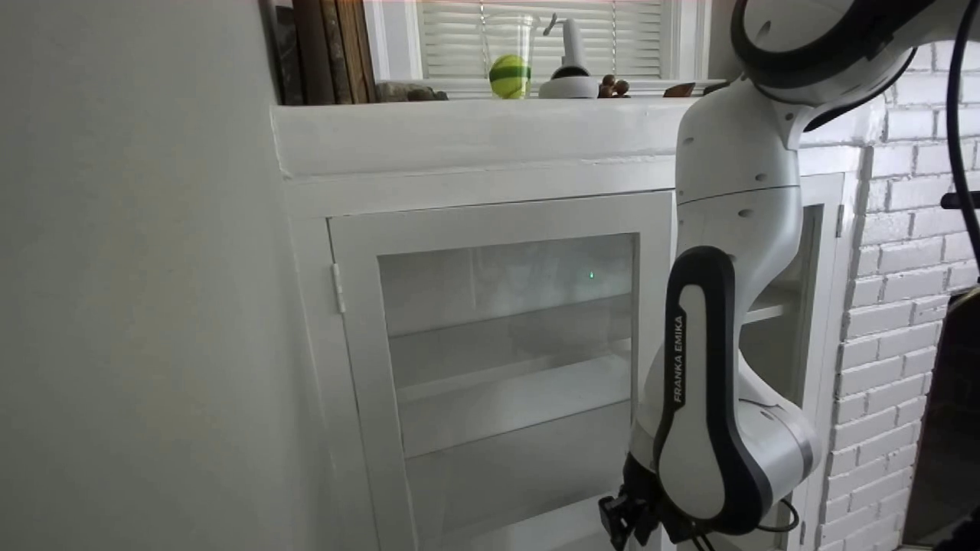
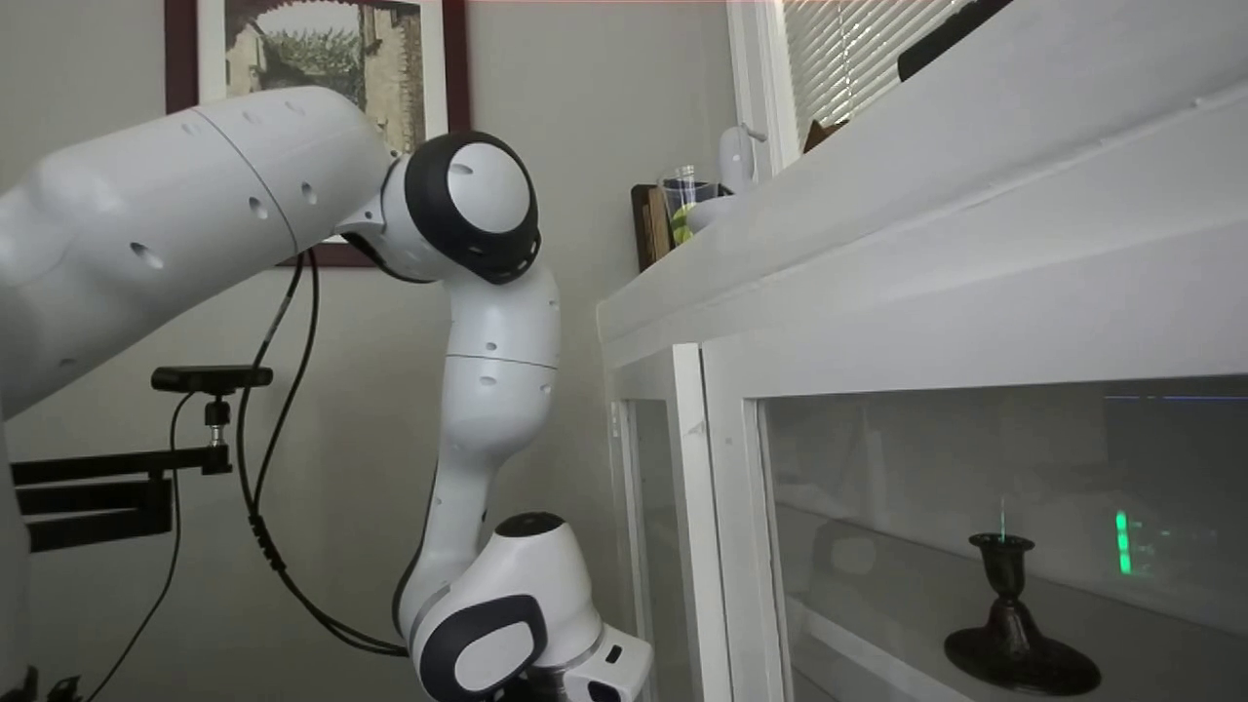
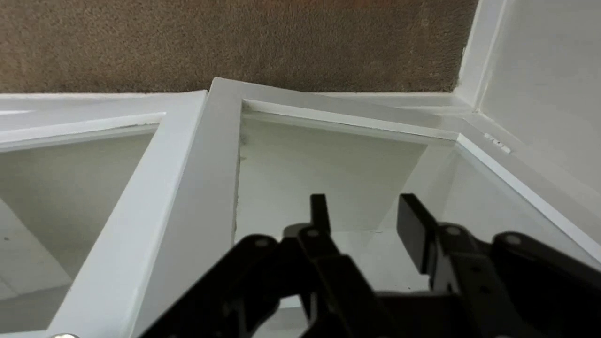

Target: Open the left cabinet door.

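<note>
The left cabinet door point(image 1: 505, 222) is white-framed with a glass pane and a hinge on its left side. It also shows in an exterior view point(image 2: 704, 546) and in the wrist view point(image 3: 206, 197). Its free edge appears to stand slightly proud of the right door point(image 3: 141, 211), as if a little ajar. My gripper point(image 1: 629, 528) is low, before the left door's right part. In the wrist view my gripper point(image 3: 364, 202) is open, fingers apart over the pane with nothing between them. The left door's knob does not show. A shiny knob point(image 3: 64, 335) sits on the right door.
A side wall point(image 1: 153, 306) stands close beside the hinge side. The ledge above holds a cup with a ball point(image 1: 510, 73), a white device point(image 1: 570, 80) and books point(image 1: 329, 53). A candlestick point(image 2: 1019, 624) stands behind the right door's glass. Brown carpet point(image 3: 235, 47) covers the floor.
</note>
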Robot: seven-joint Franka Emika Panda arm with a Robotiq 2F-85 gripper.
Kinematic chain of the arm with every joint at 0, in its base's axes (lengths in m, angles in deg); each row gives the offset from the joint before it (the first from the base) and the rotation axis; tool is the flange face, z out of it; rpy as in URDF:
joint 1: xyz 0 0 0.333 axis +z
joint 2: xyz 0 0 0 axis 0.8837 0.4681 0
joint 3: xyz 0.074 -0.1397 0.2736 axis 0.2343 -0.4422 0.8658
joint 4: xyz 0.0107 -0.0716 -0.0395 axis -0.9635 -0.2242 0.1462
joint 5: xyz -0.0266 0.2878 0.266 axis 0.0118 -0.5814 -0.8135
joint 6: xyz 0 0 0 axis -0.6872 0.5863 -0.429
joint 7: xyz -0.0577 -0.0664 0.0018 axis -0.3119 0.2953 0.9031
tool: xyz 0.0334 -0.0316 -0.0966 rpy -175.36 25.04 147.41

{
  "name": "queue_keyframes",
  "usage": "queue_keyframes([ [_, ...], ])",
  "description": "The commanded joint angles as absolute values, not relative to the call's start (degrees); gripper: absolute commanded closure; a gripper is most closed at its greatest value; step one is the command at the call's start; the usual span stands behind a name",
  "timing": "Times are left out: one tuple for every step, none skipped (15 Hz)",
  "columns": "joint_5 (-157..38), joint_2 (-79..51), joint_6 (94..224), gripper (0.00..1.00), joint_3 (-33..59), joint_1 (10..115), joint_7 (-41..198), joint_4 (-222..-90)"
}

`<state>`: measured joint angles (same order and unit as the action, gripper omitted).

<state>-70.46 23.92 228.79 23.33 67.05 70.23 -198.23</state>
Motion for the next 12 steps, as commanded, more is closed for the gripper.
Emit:
queue_keyframes([
  [-76.3, 23.36, 229.76, 0.26, 24.62, 66.66, 65.25, -201.06],
  [-78.09, 23.3, 229.99, 0.2, 24.16, 67.38, 64.16, -201.53],
  [-79.75, 23.06, 230.23, 0.12, 23.75, 67.98, 63.18, -202.18],
  [-81.05, 22.73, 229.84, 0.05, 23.3, 68.35, 62.74, -202.75],
  [-82.03, 22.33, 229.88, 0.01, 23.13, 68.38, 62.35, -203.41],
  [-82.51, 21.89, 229.59, 0.0, 23.03, 68.1, 62.24, -203.96],
  [-82.79, 21.31, 229.36, 0.0, 22.81, 67.78, 62.36, -204.44],
  [-82.69, 20.96, 229.62, 0.0, 22.96, 67.07, 62.2, -204.8],
  [-82.88, 20.31, 228.86, 0.0, 22.42, 67.1, 62.37, -205.06],
  [-82.35, 19.74, 228.62, 0.0, 22.44, 66.3, 62.33, -205.3],
  [-82.06, 19.16, 228.37, 0.0, 22.23, 65.9, 62.42, -205.46],
  [-81.84, 18.57, 228.23, 0.0, 22.02, 65.47, 62.57, -205.52],
])
